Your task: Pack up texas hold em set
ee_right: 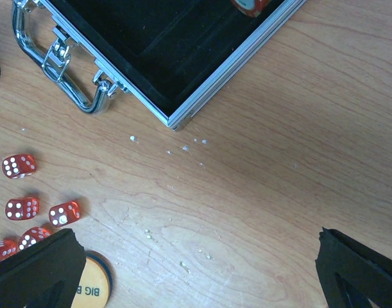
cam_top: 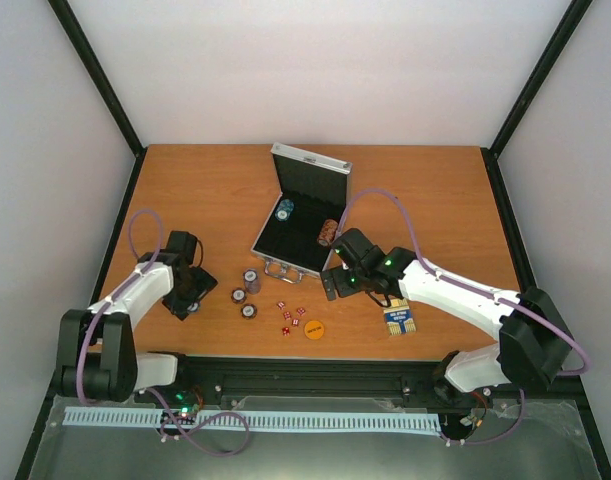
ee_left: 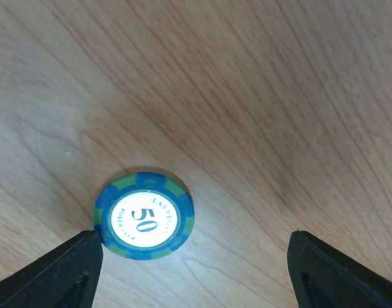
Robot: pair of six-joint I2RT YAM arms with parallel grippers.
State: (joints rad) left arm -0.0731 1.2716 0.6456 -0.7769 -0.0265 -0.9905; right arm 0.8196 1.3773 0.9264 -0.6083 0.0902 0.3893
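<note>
**Two claws wide, nothing gripped**

L gripper (ee_left: 192, 276) hangs over the near-left of the table (cam_top: 435, 190), jaws spread wide & empty. A blue-green 50 chip (ee_left: 144, 222) lies flat below, right at one finger (ee_left: 54, 276); prob. being lined up for an edge pinch. The top view partly hides that chip under the claw, which sits left of two loose chips (cam_top: 250, 279) & a stack of chips.

R gripper (ee_right: 196, 276) is fully open, also empty, hovering just near of the aluminium case (cam_top: 303, 225), by its near-right corner. Red dice (ee_right: 22, 208) & orange disc (ee_right: 93, 289) lie beside its left finger, so they look like its likely next picks.

Case lies open, lid up at the far side, handle (ee_right: 67, 70) facing near, so pieces can drop in from above. A few chips are already inside. Card deck (cam_top: 399, 320) lies near-right, just near of the R arm, not yet packed.
</note>
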